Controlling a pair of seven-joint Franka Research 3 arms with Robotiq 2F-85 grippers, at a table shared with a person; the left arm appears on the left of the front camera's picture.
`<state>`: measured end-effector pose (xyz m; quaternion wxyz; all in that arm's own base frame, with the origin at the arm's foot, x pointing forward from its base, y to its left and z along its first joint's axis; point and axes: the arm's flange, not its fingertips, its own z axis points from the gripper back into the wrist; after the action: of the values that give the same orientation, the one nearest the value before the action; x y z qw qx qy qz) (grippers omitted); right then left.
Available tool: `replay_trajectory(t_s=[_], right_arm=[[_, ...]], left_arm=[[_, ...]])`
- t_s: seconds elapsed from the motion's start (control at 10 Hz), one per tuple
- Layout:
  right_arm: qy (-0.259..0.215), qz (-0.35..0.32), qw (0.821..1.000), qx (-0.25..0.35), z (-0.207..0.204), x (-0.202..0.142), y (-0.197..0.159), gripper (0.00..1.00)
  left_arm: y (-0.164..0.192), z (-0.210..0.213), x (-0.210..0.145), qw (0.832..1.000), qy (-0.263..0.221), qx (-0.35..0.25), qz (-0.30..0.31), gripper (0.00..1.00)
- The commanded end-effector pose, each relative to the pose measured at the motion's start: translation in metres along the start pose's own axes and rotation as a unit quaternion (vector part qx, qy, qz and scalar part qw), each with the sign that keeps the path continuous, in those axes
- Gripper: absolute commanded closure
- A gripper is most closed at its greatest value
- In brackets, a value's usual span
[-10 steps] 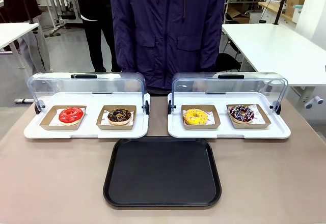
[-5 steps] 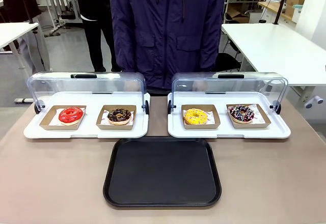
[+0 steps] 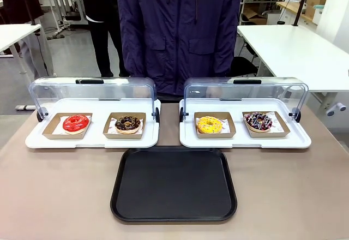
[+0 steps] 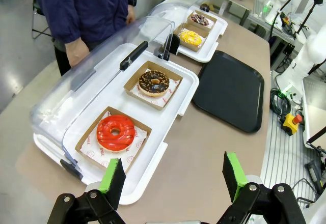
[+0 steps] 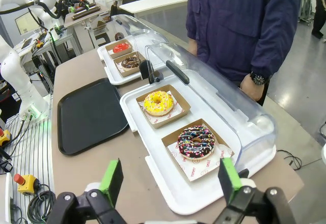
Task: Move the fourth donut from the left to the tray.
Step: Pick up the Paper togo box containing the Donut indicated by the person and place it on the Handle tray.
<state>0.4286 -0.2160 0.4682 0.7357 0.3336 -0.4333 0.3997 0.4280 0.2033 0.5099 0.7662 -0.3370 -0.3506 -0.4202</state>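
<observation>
We count four ring donuts, two white trays, two clear lids, one black tray and two grippers. The left white tray (image 3: 32, 142), smooth plastic with rounded corners, carries a glossy red donut (image 3: 76, 123) and a chocolate donut (image 3: 128, 124) with gold sprinkles. The right white tray (image 3: 301, 141) carries a sprinkled yellow donut (image 3: 209, 124) and the fourth donut (image 3: 258, 121), which has dark glaze, white and pink drizzle, and a bumpy sprinkle top. Each of the four sits in its own shallow square brown cardboard holder (image 3: 281, 131) on a printed paper liner (image 5: 197, 171). The fourth donut is in the rightmost holder, just beside the yellow one, apart from the black tray (image 3: 173, 184). That tray is matte and rectangular with rounded corners and a raised rim, and it lies on the grey-brown table (image 3: 54, 196) just in front of the white trays. Both domed lids (image 3: 92, 93), transparent with black handles, are swung up toward the far side. One person (image 3: 180, 33) in a dark blue jacket stands behind. The left gripper (image 4: 172, 174) is spread wide with nothing between its green pads (image 4: 109, 175), near the red donut's end. The right gripper (image 5: 170, 179) is also wide and holds nothing, near the fourth donut's end.
</observation>
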Motion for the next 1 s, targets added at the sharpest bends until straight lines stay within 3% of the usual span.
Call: replay_trajectory(t_s=[0.0,0.9], right_arm=[[-0.004,0.004,1.0,0.002,-0.0005,0.0012,0.0004,0.0],[-0.004,0.004,1.0,0.002,-0.0005,0.0012,0.0004,0.0]], left_arm=[[-0.0039,0.0005,0.0002,1.0,-0.005,0.001,-0.005,0.0],[-0.0039,0.0005,0.0002,1.0,-0.005,0.001,-0.005,0.0]])
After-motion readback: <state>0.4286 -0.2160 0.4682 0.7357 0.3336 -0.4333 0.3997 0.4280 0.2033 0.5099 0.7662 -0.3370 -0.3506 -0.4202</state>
